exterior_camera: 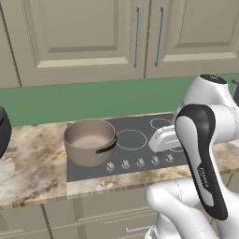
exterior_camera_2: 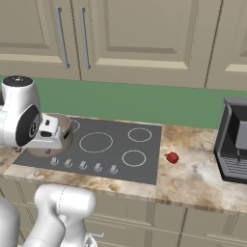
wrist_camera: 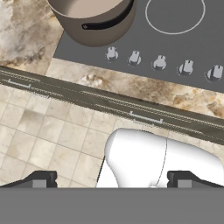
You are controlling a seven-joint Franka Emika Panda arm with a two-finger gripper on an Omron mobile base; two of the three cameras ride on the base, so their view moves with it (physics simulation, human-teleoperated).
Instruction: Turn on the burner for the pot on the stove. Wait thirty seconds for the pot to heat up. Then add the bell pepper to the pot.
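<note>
You see the bell pepper (exterior_camera_2: 172, 157) on the surface (exterior_camera_2: 193, 178) just right of the stove (exterior_camera_2: 103, 149) | pot (exterior_camera_2: 61, 126) at stove's left end, partly behind the arm.

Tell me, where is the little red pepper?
The bell pepper sits on the marble counter in the right base view, just right of the stove, with the black appliance further right.

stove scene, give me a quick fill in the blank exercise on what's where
1. The pot stands at the ____ end of the stove in the left base view.
2. The row along the stove's front edge has ____ knobs.
3. The bell pepper lies on the ____, beside the stove.

Missing words: left; five; counter
</note>
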